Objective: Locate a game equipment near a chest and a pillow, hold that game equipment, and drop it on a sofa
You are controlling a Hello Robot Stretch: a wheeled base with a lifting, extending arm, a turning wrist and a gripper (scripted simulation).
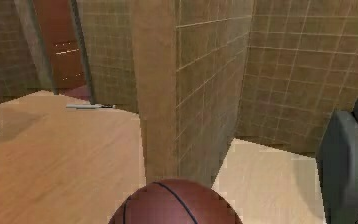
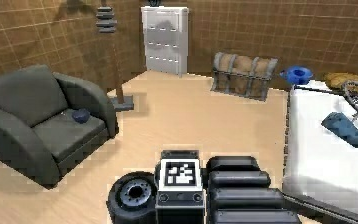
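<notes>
A reddish-brown basketball point(image 1: 174, 203) with dark seams sits at the forward view's bottom edge, in front of a tiled wall corner point(image 1: 177, 90). In the arm side view the arm's stacked dark segments point(image 2: 242, 195) lie along the bottom, with a white marker square point(image 2: 180, 172) and the gripper point(image 2: 135, 197) as a dark round body to its left. Its far end is not clear, but it holds the basketball. A dark grey armchair-like sofa point(image 2: 47, 115) stands at the left, a small dark blue thing point(image 2: 83, 116) on its seat. A wooden chest point(image 2: 245, 73) stands by the far wall.
A white bed point(image 2: 322, 140) with a blue cushion-like thing point(image 2: 344, 128) is at the right. A white dresser point(image 2: 167, 40) and a floor lamp point(image 2: 111, 60) stand at the back. Wood floor point(image 2: 187, 110) lies between. The forward view has a brown door point(image 1: 62, 45) and grey upholstery point(image 1: 347, 165).
</notes>
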